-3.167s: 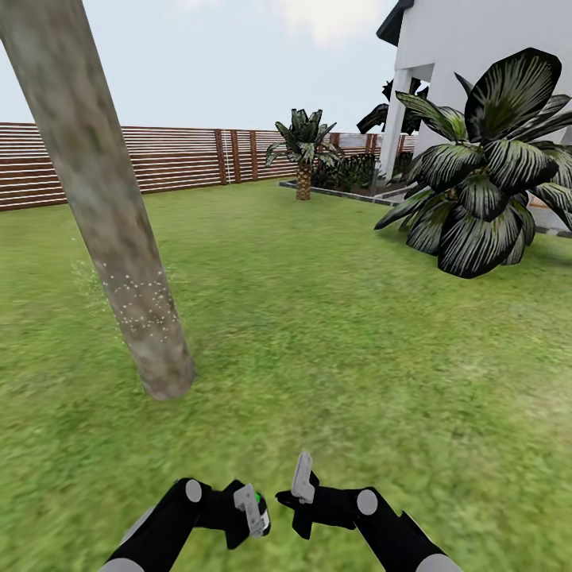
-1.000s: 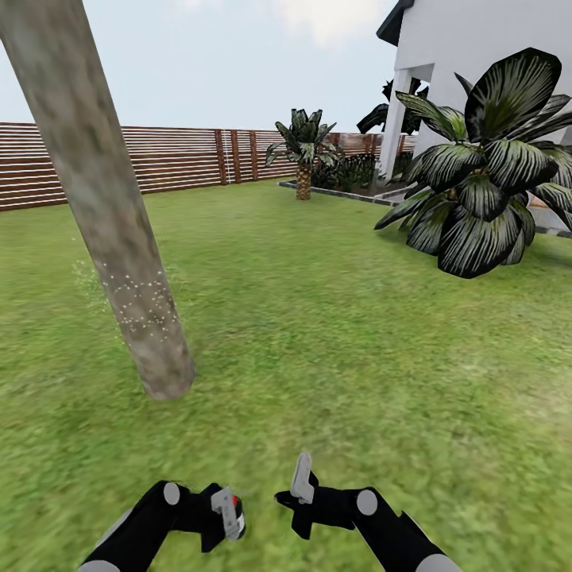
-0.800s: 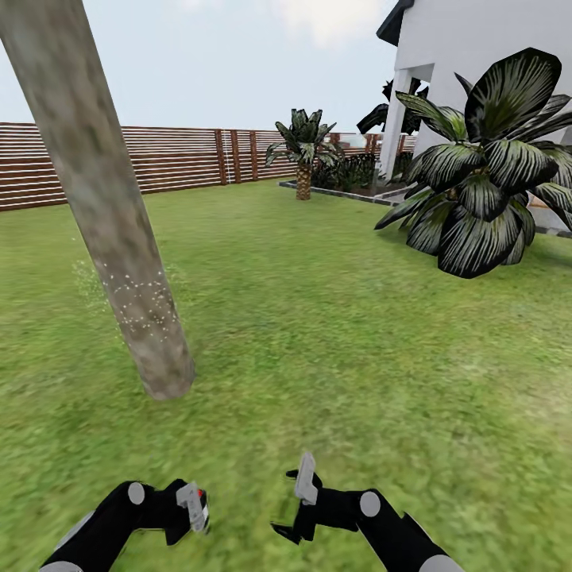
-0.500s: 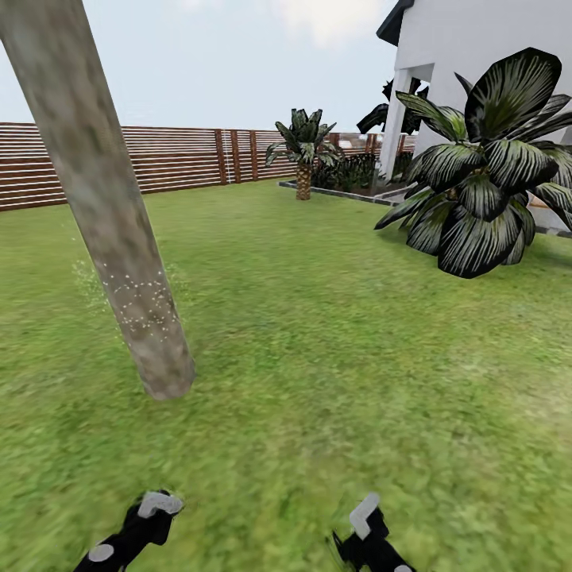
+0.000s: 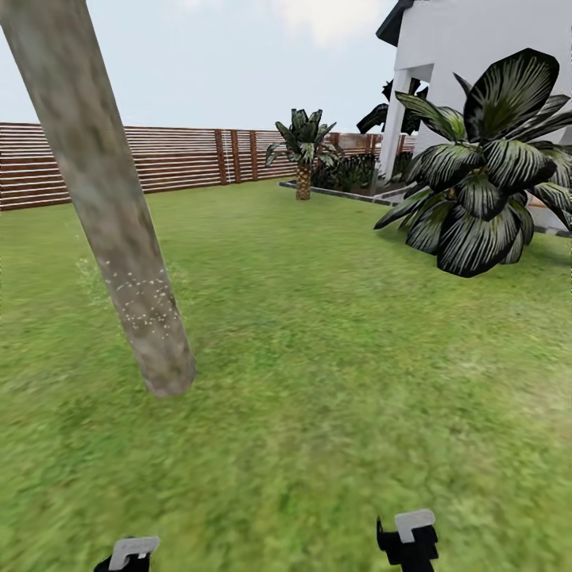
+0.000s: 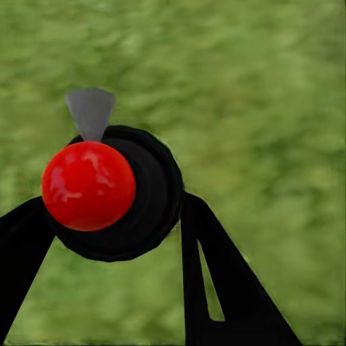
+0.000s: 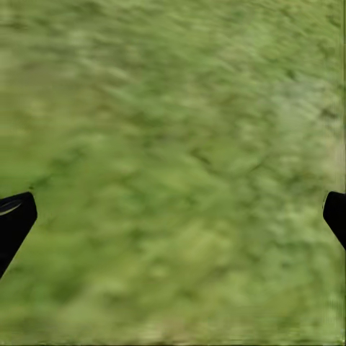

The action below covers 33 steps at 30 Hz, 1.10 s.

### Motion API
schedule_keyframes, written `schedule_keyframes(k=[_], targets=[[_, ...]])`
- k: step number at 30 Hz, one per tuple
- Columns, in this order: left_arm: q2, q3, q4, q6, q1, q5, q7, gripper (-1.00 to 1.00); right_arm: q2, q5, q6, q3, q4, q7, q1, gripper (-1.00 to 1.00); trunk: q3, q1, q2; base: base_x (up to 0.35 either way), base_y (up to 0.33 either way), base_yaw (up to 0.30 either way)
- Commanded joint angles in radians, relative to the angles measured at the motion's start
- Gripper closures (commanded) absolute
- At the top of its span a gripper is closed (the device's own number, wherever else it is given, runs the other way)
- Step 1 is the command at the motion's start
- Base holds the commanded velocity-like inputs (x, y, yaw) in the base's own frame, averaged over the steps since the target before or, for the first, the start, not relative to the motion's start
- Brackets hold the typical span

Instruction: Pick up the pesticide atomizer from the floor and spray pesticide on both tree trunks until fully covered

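From the head camera, a thick mottled grey-brown tree trunk (image 5: 111,206) leans up out of the grass lawn (image 5: 334,349) at the left, near the robot, with a scatter of fine white specks low on its bark. Far behind runs the brown slat fence (image 5: 159,159); a short palm (image 5: 303,151) stands before it, and at the right a broad dark-leaved plant (image 5: 485,167) grows beside a white house (image 5: 477,56). Just the tips of the arms show at the near edge — the left gripper (image 5: 131,552) at the left, the right gripper (image 5: 409,539) at the right, well apart. In the left wrist camera the left gripper's black fingers (image 6: 216,281) close from either side on the pesticide atomizer (image 6: 108,191), seen end-on over grass — a black round body with a glossy red cap and a small grey nozzle. In the right wrist camera, the right gripper's fingertips (image 7: 14,216) sit at opposite edges, spread wide, with nothing but blurred grass between them.
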Motion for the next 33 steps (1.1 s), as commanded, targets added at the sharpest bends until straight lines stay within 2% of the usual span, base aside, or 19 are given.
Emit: schedule_keyframes(k=[1,3,6,11,13,21,33], targets=[[0.001,0.008,-0.001,-0.005,0.003,0.015,-0.005,1.0,0.0,-0.046,-0.001,0.006,0.0,-0.007,0.0,-1.0,-0.001,-0.001,0.0,-0.34,0.0,0.0],[0.001,0.007,0.0,-0.035,0.005,0.041,-0.005,1.0,-0.001,-0.097,-0.001,0.006,0.001,-0.007,0.0,-1.0,-0.001,-0.001,0.0,-0.341,0.0,0.007],[-0.003,0.007,0.003,-0.053,0.005,0.057,0.0,1.0,-0.001,-0.115,-0.001,0.006,0.001,-0.006,0.0,-1.0,-0.001,-0.001,0.0,-0.342,0.0,0.039],[-0.009,0.006,0.007,-0.057,0.005,0.062,0.101,1.0,0.0,-0.117,-0.001,0.007,0.002,-0.005,0.0,-1.0,0.002,-0.001,0.0,-0.342,-0.056,0.104],[-0.009,0.006,0.007,-0.057,0.005,0.063,0.113,1.0,0.0,-0.117,-0.001,0.008,0.002,-0.005,0.0,-1.0,0.004,-0.001,0.0,-0.342,-0.12,0.195],[-0.01,0.007,0.01,-0.058,0.005,0.065,0.119,1.0,0.001,-0.118,-0.001,0.009,0.003,-0.005,0.001,-1.0,0.011,-0.001,0.0,-0.294,-0.118,0.226],[-0.01,0.007,0.01,-0.059,0.005,0.065,0.119,1.0,0.001,-0.118,-0.001,0.009,0.003,-0.005,0.001,-1.0,0.019,-0.001,0.0,-0.049,-0.034,0.255]])
